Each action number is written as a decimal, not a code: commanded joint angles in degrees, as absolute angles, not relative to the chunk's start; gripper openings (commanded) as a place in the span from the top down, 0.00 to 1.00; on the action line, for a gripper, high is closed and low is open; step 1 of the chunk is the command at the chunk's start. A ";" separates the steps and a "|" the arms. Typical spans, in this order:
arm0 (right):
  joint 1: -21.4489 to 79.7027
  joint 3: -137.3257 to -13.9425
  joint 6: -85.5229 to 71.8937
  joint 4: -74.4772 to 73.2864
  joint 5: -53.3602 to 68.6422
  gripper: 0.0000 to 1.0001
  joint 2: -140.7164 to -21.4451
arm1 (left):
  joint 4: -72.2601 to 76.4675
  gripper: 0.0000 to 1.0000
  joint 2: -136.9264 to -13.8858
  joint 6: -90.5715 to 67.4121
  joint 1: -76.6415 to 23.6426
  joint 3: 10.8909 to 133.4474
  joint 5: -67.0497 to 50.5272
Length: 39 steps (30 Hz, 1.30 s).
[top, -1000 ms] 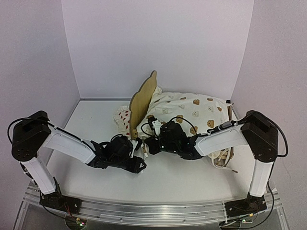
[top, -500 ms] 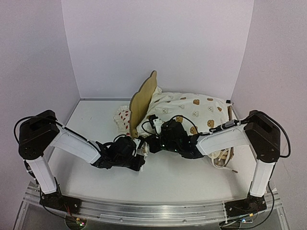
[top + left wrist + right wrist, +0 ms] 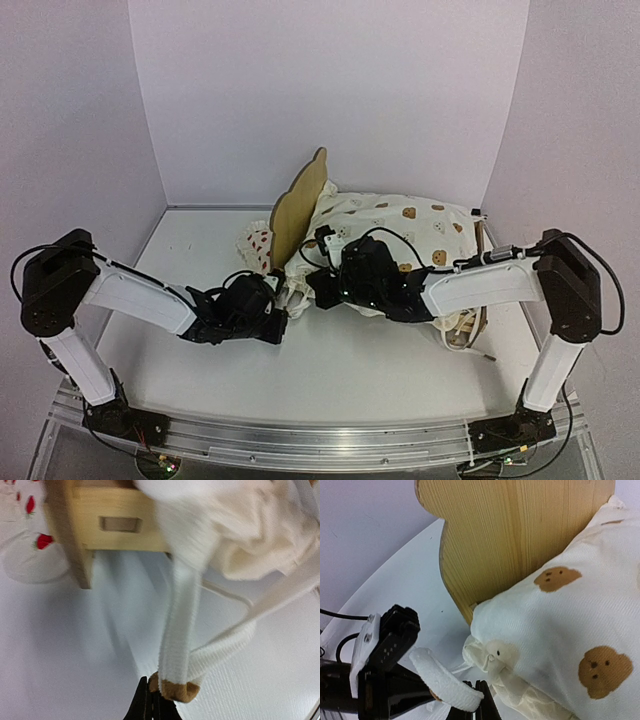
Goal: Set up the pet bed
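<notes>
Light plywood pet bed point(image 3: 298, 205), bear-ear headboard point(image 3: 520, 540) standing upright

Robot lab booth: plain white walls point(image 3: 330, 90), white table point(image 3: 380, 375), aluminium rail point(image 3: 330, 442).

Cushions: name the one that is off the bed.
The strawberry pillow: it lies alone left of the headboard, while the bear-print cushion fills the side right of it.

free: table point(image 3: 380, 375) near edge | obst: cushion point(image 3: 405, 225) over pet bed point(image 3: 298, 200)
</notes>
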<state>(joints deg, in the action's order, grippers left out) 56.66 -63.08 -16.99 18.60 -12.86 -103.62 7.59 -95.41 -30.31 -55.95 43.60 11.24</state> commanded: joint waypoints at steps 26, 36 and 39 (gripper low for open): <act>42.71 -50.22 -13.30 7.69 -30.23 1.00 -76.36 | -6.24 1.00 -100.70 -28.43 -36.44 54.08 6.08; 36.23 -46.86 -16.25 5.36 -26.39 1.00 -71.94 | -7.96 1.00 -104.18 -30.41 -29.97 54.46 5.22; 35.92 -46.65 -16.27 5.06 -23.98 1.00 -71.40 | -7.67 1.00 -105.14 -30.85 -29.96 54.84 3.84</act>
